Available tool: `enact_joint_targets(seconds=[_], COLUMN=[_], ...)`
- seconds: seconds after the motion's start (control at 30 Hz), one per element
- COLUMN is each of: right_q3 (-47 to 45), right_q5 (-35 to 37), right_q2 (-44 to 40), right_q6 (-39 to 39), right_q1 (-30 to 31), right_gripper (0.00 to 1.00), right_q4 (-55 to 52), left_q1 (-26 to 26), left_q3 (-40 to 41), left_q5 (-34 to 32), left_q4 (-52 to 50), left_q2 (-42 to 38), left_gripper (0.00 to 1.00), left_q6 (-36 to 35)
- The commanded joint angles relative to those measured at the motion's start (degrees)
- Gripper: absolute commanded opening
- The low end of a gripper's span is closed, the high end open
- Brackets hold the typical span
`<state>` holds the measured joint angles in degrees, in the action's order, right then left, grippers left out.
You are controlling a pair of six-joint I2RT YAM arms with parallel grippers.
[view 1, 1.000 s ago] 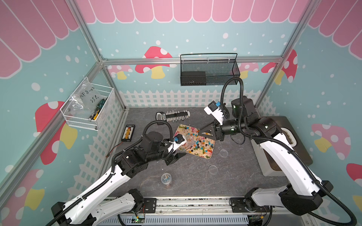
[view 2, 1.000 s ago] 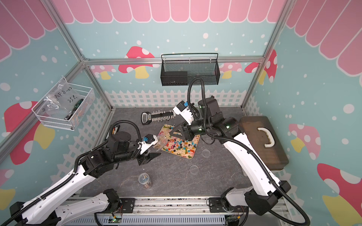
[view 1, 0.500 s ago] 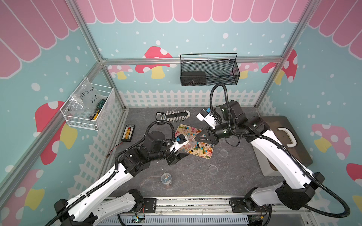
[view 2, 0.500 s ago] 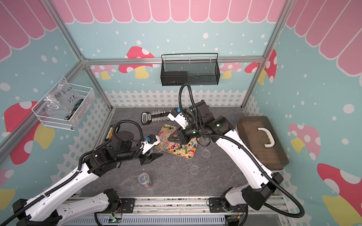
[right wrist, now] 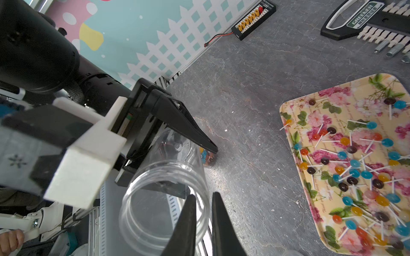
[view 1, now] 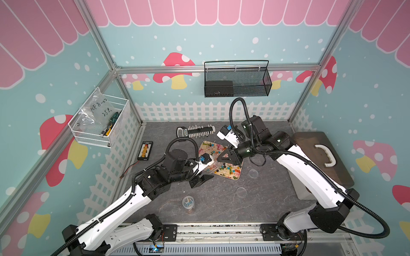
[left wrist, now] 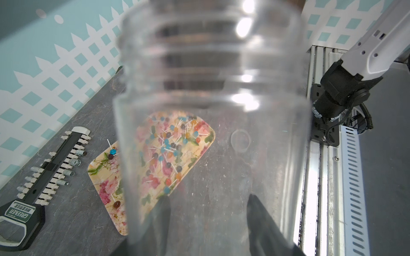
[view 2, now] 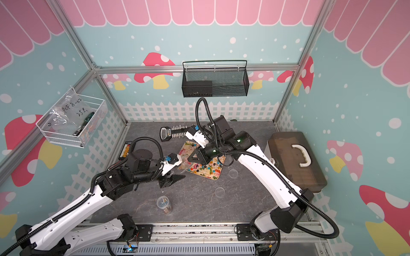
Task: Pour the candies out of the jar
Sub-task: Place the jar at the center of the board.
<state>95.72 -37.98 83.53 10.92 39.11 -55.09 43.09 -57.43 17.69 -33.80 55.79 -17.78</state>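
In a top view the left gripper (view 2: 180, 174) clamps the empty jar (view 2: 185, 163), tipped on its side, beside the tray (view 2: 188, 145). The candies (view 2: 206, 167) lie scattered on the tray. The left wrist sees them through the jar's clear wall. The right wrist shows the right gripper (right wrist: 204, 195) pinching the jar's rim, one finger inside, one outside.

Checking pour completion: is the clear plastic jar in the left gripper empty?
Empty. The clear plastic jar shows nothing inside through its open mouth; the small coloured lollipops lie on the floral tray.
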Motion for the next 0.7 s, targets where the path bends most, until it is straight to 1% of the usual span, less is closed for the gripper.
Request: enact_joint_targets(seconds=[0.0,0.1,0.17,0.23,0.33,0.4,0.47,0.5,0.57,0.67], right_q3=[-0.08,-0.13,-0.18,-0.26,-0.31,-0.25,-0.25,-0.19,0.44,2.66], right_q5=[-0.08,0.37,0.96,1.83,2.56,3.12,3.92,4.32,6.57,12.44], right_q2=[0.58,0.63,0.69,0.67,0.58,0.58,0.55,0.56,0.78,1.89], right_q6=[-0.82,-0.65,-0.63,-0.55,-0.46,-0.37,-0.37,-0.37,-0.54,-1.83], right_q1=[0.94,1.40,1.56,1.65,1.67,1.67,1.67,1.67,1.67,1.60], right_gripper=[0.07,0.00,0.00,0.00,0.00,0.00,0.00,0.00,0.00,0.00], right_q4=[0.36,0.94,0.95,0.95,0.95,0.86,0.78,0.63,-0.36,-3.55], left_q1=[-0.29,-0.29,-0.29,-0.29,-0.29,-0.29,-0.29,-0.29,-0.29,-0.29], left_q3=[0.69,1.00,1.16,1.26,1.68,1.79,1.88,1.88,1.97,2.40], left_q5=[1.70,1.56,1.45,1.00,0.50,0.20,-0.49,-0.81,-1.59,-2.87], left_q4=[1.46,1.63,1.71,1.86,2.41,2.55,2.60,2.67,2.60,2.32], left_q2=[-1.38,-1.64,-1.72,-1.82,-2.11,-2.12,-2.25,-2.39,-2.95,-4.41], left_gripper=[0.49,0.49,0.50,0.55,0.68,0.80,0.94,0.99,0.99,0.99], left_q6=[-0.02,-0.05,-0.04,0.21,0.56,0.85,1.16,1.26,1.84,2.56])
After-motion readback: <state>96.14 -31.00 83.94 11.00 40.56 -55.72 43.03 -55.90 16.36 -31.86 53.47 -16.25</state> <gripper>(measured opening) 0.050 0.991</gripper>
